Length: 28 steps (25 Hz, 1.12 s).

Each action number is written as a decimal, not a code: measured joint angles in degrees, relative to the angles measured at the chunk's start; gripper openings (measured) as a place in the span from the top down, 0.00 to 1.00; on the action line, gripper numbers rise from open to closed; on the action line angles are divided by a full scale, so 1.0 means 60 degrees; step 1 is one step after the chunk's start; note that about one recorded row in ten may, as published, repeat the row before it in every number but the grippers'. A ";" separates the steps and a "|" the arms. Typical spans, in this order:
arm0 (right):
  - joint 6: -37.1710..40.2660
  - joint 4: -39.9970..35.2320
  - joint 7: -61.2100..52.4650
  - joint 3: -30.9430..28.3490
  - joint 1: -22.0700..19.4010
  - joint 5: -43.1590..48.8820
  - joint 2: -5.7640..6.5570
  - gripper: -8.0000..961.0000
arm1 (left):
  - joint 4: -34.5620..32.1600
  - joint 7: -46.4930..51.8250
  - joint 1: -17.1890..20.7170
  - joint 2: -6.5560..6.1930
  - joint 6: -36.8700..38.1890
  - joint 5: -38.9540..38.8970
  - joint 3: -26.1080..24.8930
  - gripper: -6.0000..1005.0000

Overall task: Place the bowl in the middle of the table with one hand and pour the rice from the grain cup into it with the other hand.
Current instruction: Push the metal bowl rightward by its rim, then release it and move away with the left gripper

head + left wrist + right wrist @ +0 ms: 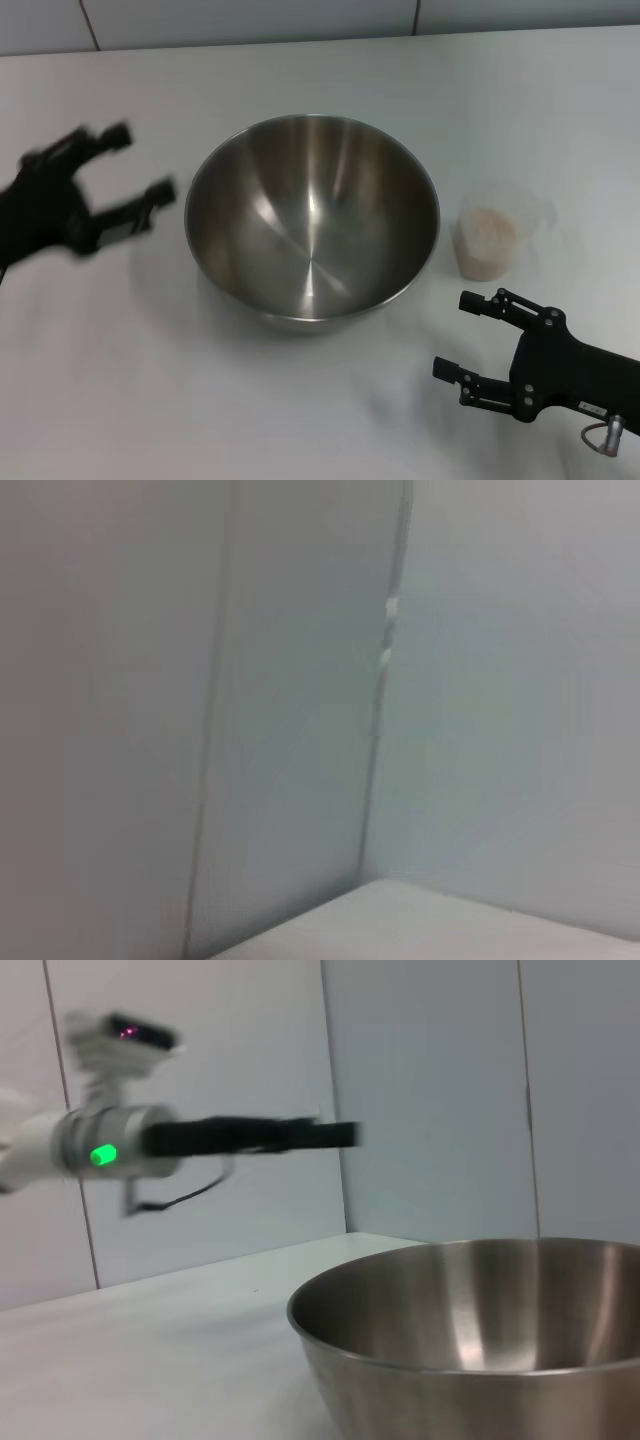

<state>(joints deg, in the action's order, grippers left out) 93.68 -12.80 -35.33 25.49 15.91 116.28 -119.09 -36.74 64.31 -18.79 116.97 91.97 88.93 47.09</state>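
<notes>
White desk [300, 420], pale wall panels behind. I had the bowl [312, 215] sitting mid-desk, empty. Grain cup [492, 238] with rice [487, 232] stood just right of it, apart from the rim. Left claw [135, 165] was off the bowl's left side, spread wide, holding nothing. Right claw [460, 335] sat near-right, below the cup, wide open too
</notes>
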 joint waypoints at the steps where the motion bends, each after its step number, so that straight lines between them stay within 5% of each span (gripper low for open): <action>1: 0.0000 0.0000 0.0000 0.0000 0.0000 0.0000 0.0000 0.13 | 0.0400 -0.0770 0.0266 -0.0069 0.0571 -0.0019 -0.0222 0.13; 9: -0.0008 0.0032 0.0000 -0.0002 -0.0001 -0.0002 0.0000 0.13 | 0.3000 -0.3353 0.1156 -0.0573 0.2497 0.0031 -0.0694 0.13; 14: 0.0002 0.0038 0.0001 -0.0078 -0.0028 -0.0016 0.0000 0.13 | 0.3046 -0.3593 0.1592 -0.0482 0.2574 0.0035 -0.0732 0.13; 28: 0.0022 0.0038 0.0000 -0.0137 -0.0035 -0.0017 -0.0009 0.13 | 0.3070 -0.5264 0.1298 -0.0233 0.0880 0.0791 -0.0632 0.13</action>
<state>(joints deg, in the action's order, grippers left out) 93.82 -12.57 -35.33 24.67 15.70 116.18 -119.15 -18.32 32.73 -11.00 115.58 97.25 93.67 43.30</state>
